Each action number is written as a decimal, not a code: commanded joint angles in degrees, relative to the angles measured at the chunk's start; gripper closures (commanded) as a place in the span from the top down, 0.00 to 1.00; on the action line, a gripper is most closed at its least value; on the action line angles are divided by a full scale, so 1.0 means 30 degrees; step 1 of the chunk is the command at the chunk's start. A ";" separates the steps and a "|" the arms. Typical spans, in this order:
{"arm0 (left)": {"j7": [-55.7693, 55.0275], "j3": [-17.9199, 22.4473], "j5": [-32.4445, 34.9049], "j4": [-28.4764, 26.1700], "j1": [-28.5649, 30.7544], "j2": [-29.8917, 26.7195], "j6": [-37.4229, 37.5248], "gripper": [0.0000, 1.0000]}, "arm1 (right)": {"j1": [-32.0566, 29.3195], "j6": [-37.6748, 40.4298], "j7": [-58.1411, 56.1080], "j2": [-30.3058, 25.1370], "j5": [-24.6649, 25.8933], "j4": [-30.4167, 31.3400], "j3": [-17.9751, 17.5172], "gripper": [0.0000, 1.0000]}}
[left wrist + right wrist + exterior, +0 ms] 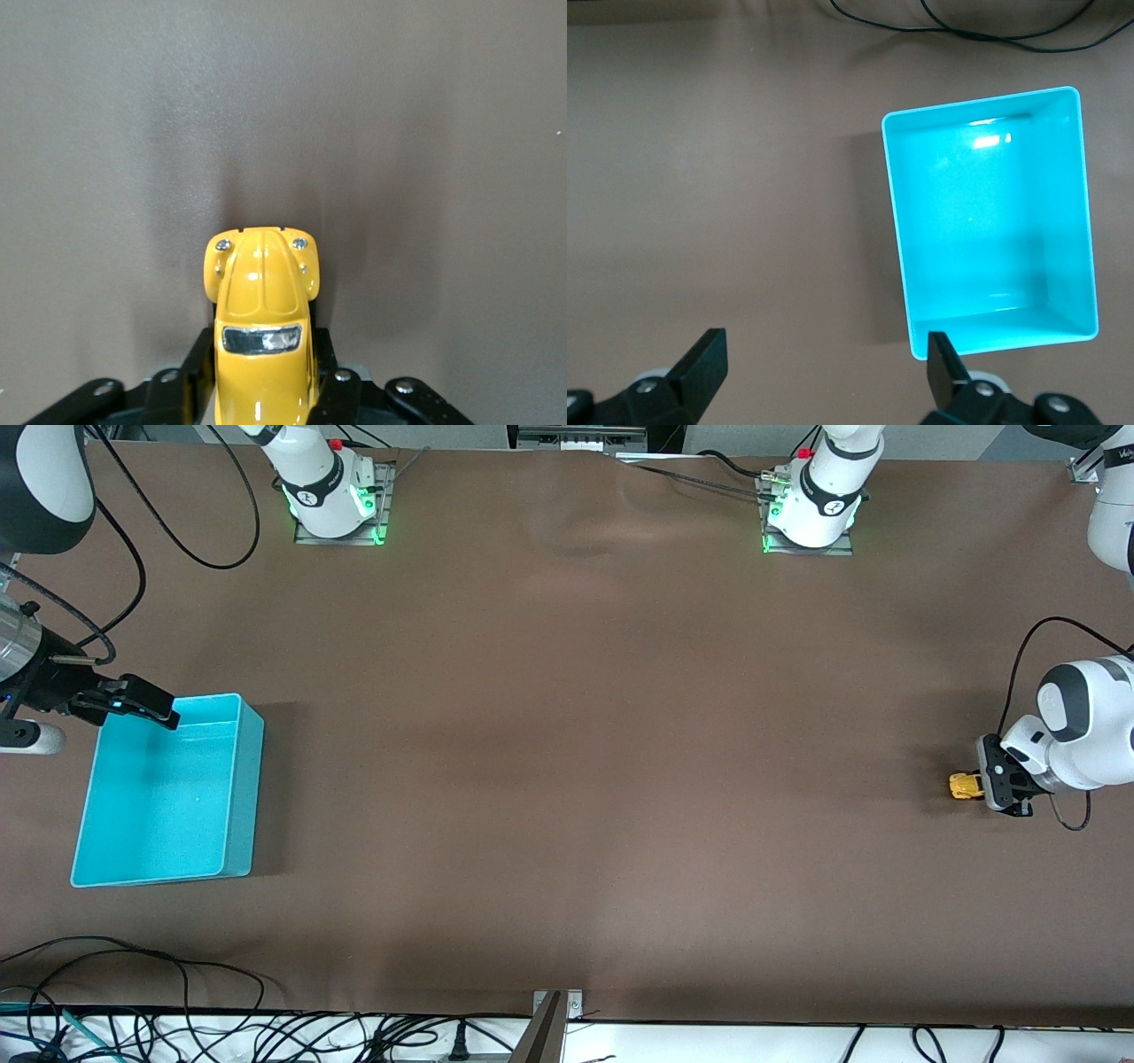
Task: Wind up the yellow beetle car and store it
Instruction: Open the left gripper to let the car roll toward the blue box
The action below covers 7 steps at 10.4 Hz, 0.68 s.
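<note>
The bin (pixel 168 797) stands on the table (pixel 567 762) at the right arm's end — nothing lies in it. The right gripper (pixel 133 700) hangs over its rim, jaws wide open. The left gripper (pixel 990 779), at the left arm's end, has its jaws opening around the car (pixel 966 786) — low at the table.

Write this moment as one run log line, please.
left gripper opening around yellow beetle car | right gripper open over turquoise bin
</note>
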<state>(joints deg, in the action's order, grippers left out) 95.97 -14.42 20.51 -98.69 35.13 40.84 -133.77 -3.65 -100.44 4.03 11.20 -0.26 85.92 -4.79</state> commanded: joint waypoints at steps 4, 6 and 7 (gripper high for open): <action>0.0148 -0.0758 -0.1118 0.0581 0.0125 -0.2008 0.2953 1.00 | -0.0042 0.0140 -0.0172 0.0250 -0.0324 -0.0545 -0.0016 1.00; -0.0842 -0.1456 -0.1415 0.1747 -0.0051 -0.2187 0.4445 1.00 | -0.0041 0.0140 -0.0172 0.0250 -0.0324 -0.0545 -0.0045 1.00; -0.1922 -0.1955 -0.1415 0.2450 -0.0051 -0.2187 0.5557 1.00 | -0.0041 0.0140 -0.0172 0.0250 -0.0324 -0.0545 -0.0045 1.00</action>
<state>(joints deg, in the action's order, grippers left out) 93.49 -18.59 17.10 -94.12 35.26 34.66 -121.57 -3.65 -100.49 4.01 11.22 -0.26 85.92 -4.79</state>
